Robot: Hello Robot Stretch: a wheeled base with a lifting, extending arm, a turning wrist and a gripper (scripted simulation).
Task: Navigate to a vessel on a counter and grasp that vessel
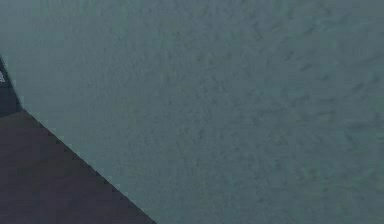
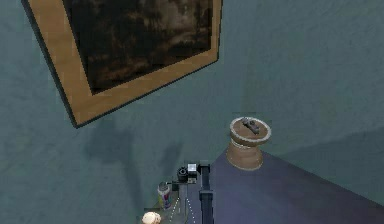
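A tan, round pedestal table with a small dark object on top stands on the dark blue floor (image 2: 300, 195), near its far corner by the wall. My arm (image 2: 206, 200) rises as a dark bar from the arm side view's bottom edge, just left of the floor's corner. The gripper (image 2: 172, 198) sits left of the arm's white squares, below and to the left of the table. A small pale blob (image 2: 152, 217) lies at the bottom edge by the fingers. I cannot tell whether the gripper holds anything.
A large dark picture in a wooden frame (image 2: 140, 45) hangs tilted on the teal wall above the arm. In the forward view the teal wall (image 1: 230, 100) stands close ahead, with a wedge of dark floor (image 1: 50, 180) at the lower left.
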